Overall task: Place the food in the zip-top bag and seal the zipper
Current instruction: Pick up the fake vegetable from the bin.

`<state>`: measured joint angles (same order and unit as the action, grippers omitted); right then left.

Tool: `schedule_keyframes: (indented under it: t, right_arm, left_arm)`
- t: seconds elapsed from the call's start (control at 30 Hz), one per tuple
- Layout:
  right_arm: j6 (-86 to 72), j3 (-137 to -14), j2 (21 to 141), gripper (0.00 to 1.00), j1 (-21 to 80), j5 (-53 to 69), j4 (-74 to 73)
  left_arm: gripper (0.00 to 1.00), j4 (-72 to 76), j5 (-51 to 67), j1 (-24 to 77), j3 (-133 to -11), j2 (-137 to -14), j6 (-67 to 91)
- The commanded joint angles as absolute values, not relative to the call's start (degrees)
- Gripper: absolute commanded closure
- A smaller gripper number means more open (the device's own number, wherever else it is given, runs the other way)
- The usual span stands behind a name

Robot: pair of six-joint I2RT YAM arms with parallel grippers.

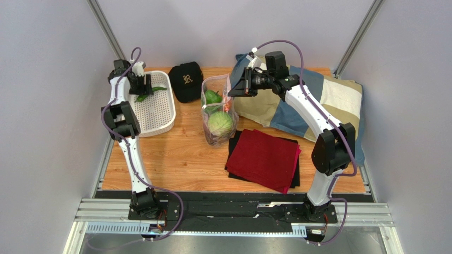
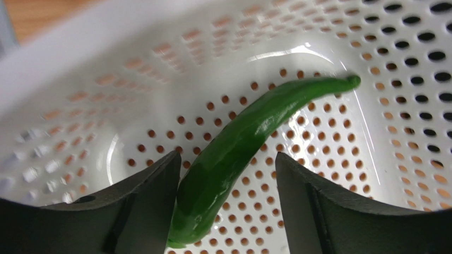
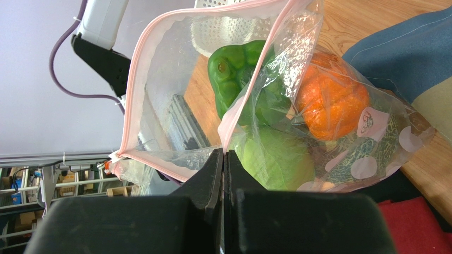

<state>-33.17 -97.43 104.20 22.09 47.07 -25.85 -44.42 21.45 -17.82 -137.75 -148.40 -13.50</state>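
The clear zip-top bag (image 1: pixel 217 114) stands open mid-table, holding a green bell pepper (image 3: pixel 238 69), an orange pumpkin (image 3: pixel 331 103), a pale green cabbage (image 3: pixel 276 159) and a netted melon (image 3: pixel 353 153). My right gripper (image 3: pixel 223 153) is shut on the bag's rim at the pink zipper (image 3: pixel 135 90), holding the mouth up and open. A long green pepper (image 2: pixel 249 143) lies in the white basket (image 2: pixel 371 132). My left gripper (image 2: pixel 227 156) is down in the basket, open astride the pepper's lower end. Its left finger touches the pepper; the right finger stands apart from it.
A black cap (image 1: pixel 185 79) lies between the basket (image 1: pixel 156 114) and the bag. A folded red cloth (image 1: pixel 263 159) on a black one lies right of the bag. A blue-and-beige patchwork cushion (image 1: pixel 329 100) fills the back right corner under my right arm.
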Motion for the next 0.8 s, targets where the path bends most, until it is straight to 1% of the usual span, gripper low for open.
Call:
schedule_keyframes:
  t: [0.0,0.07,0.1,0.17,0.2,0.23,0.27,0.33,0.37,0.43,0.47,0.5,0.67,0.77]
  right_arm:
    - [-33.0,-98.7,103.7,1.0,22.4,47.2,-24.1]
    - [-33.2,-99.1,104.0,1.0,22.4,47.4,-24.1]
    - [-33.1,-99.3,104.2,1.0,22.4,47.5,-24.0]
    - [-33.3,-99.7,104.4,1.0,22.2,47.5,-23.9]
    - [-33.2,-99.9,104.5,1.0,22.4,47.5,-24.0]
    - [-33.3,-99.9,104.5,1.0,22.5,47.5,-23.9]
    - [-33.1,-100.0,104.7,1.0,22.5,47.5,-24.1]
    - [-33.1,-99.8,104.4,1.0,22.5,47.5,-24.3]
    - [-33.1,-99.7,104.3,1.0,22.5,47.4,-24.6]
    - [-33.0,-99.5,104.1,1.0,22.6,47.3,-25.0]
    - [-32.8,-99.5,103.8,1.0,22.6,47.3,-25.5]
    - [-32.3,-99.5,103.8,1.0,22.6,47.3,-25.7]
    - [-31.4,-100.0,103.6,1.0,22.7,47.1,-26.6]
    - [-31.4,-100.3,103.6,1.0,22.7,46.8,-26.5]
  left_arm:
    - [0.3,-47.7,25.6,-18.5,-130.9,-139.1,-18.4]
    - [0.34,-48.8,25.3,-18.4,-128.9,-137.2,-19.2]
    - [0.39,-49.5,25.4,-18.4,-128.7,-136.8,-19.9]
    - [0.46,-52.0,25.1,-18.4,-129.0,-136.7,-21.2]
    - [0.54,-52.8,24.9,-18.4,-129.2,-136.8,-21.5]
    - [0.58,-53.6,25.0,-18.4,-129.1,-136.7,-22.1]
    - [0.7,-54.6,24.9,-18.5,-129.0,-136.5,-22.1]
    - [0.84,-55.2,24.9,-18.5,-128.2,-135.1,-21.5]
    - [0.93,-54.8,25.1,-18.5,-127.4,-134.1,-21.0]
    - [0.95,-53.3,26.3,-18.9,-123.7,-130.0,-20.3]
    - [0.99,-51.3,26.2,-19.0,-122.5,-128.5,-19.6]
    - [1.0,-50.5,26.0,-19.0,-121.6,-126.9,-19.6]
    - [1.0,-49.9,26.4,-19.0,-118.4,-118.4,-18.2]
    - [1.0,-50.0,32.5,-19.0,-116.4,-112.3,-16.1]
